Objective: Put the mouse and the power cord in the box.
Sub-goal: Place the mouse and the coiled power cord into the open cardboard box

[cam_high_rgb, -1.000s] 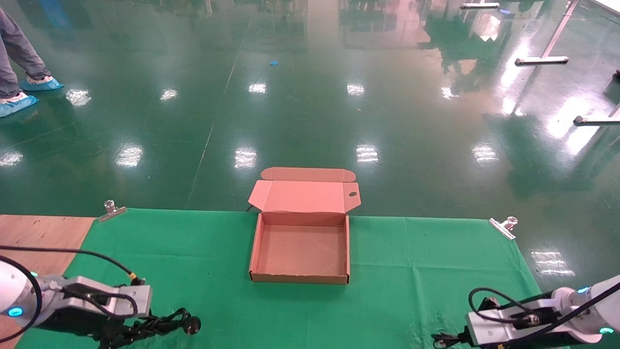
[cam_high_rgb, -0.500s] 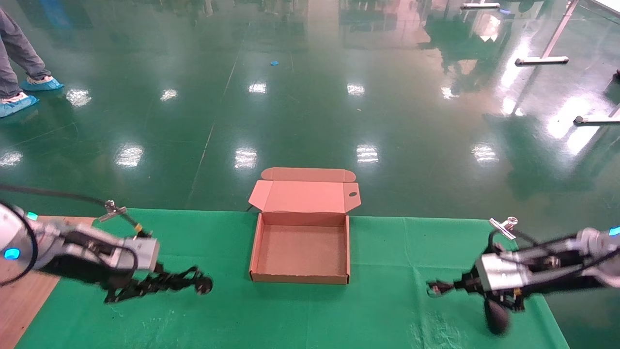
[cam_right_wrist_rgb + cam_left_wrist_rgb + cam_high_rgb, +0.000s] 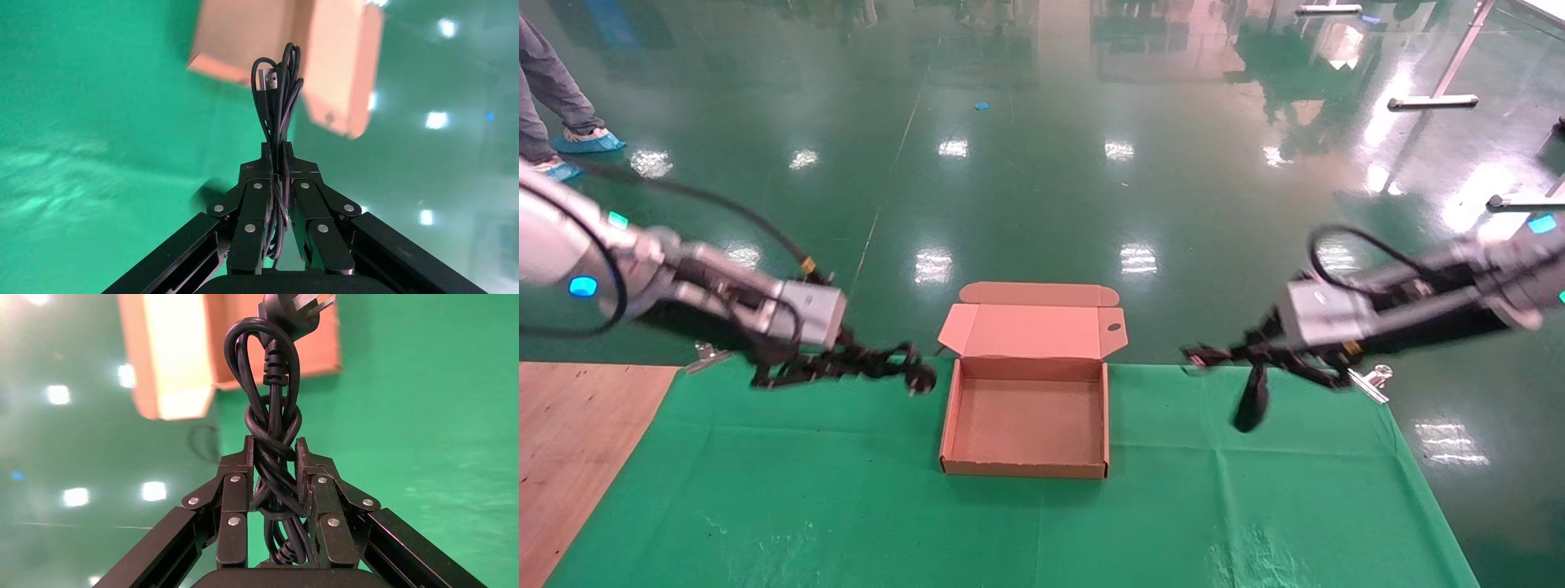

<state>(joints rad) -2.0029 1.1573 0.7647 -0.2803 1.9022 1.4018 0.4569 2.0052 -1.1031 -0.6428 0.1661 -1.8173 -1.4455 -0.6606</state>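
The power cord [image 3: 878, 365] hangs in the air just left of the box [image 3: 1026, 469], its round plug head close to the box's left wall; a second ago it was low at the near left corner of the green cloth [image 3: 764, 490]. The mouse [image 3: 1252, 400] has risen the same way — it now dangles by its thin coiled cable below the right gripper [image 3: 1214, 357], well right of the box, where before it sat at the near right edge. The box is empty, lid folded back toward the far side.

Both lifts look done, so what remains, I judge, is carrying each item over the opening and letting go.

The left gripper [image 3: 273, 456] is clamped on the knotted cord bundle, fingers pressed against it from both sides. The right gripper's fingers [image 3: 292, 168] pinch the gathered mouse cable, with the USB end sticking out beyond them. Both arms reach inward from the sides, roughly level, raised above the cloth — the left one nearer the box.
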